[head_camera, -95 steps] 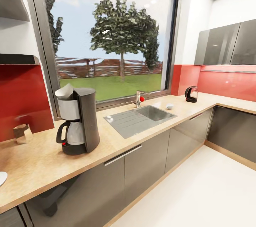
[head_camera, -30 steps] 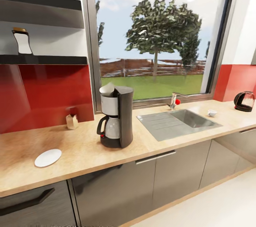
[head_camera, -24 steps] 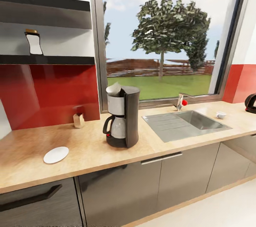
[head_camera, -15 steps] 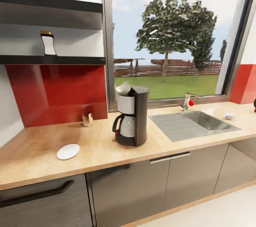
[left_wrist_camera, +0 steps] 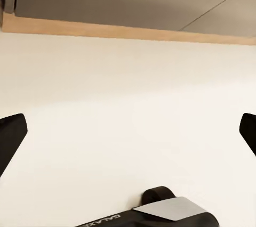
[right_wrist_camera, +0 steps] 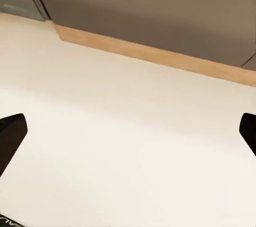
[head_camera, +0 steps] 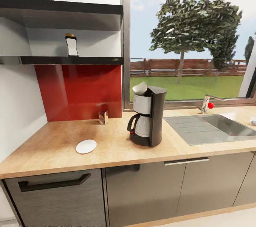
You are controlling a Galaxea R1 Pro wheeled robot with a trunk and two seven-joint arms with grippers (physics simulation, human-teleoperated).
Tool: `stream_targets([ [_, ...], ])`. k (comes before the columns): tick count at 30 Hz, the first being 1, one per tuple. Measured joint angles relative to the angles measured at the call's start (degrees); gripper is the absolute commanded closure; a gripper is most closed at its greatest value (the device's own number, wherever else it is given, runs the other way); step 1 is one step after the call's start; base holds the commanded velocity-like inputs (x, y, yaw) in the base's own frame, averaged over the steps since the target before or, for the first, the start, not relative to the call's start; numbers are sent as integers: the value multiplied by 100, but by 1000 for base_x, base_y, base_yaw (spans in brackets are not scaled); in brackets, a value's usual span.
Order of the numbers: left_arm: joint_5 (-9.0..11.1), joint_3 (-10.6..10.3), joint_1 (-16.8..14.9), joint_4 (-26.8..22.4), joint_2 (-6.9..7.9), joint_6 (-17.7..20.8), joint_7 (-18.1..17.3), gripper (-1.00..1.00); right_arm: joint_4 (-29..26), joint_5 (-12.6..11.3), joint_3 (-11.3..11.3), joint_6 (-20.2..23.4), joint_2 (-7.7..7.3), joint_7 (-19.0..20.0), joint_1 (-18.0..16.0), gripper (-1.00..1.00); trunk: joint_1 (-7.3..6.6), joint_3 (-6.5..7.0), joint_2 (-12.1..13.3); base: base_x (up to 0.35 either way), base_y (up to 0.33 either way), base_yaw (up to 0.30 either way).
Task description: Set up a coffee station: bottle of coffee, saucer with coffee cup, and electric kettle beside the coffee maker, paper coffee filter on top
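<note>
One black coffee maker [head_camera: 149, 115], white filter [head_camera: 139, 88] atop

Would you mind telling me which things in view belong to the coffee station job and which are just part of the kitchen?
Job:
- coffee maker on the countertop
- paper filter on top of it
- saucer
- coffee bottle on the shelf

Just there:
- sink
- tap
- small box by the backsplash
</note>
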Motion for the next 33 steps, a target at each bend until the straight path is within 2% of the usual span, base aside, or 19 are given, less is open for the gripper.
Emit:
stream_targets([
  [11, 1, 0, -1, 2, 0, 0, 2, -100, 6, -3, 10, 0, 2, -3, 1, -100, 0, 0, 0, 0, 23, 253],
  [21, 1, 0, -2, 4, 0, -3, 1, -100, 6, -6, 14, 0, -7, 4, 2, -100, 1, 0, 0, -25, 279, 24],
  [33, 0, 1, -2, 3, 5, 1, 1, -100, 5, -3, 10, 1, -8, 4, 2, -100, 1, 0, 0, -156, 215, 0],
])
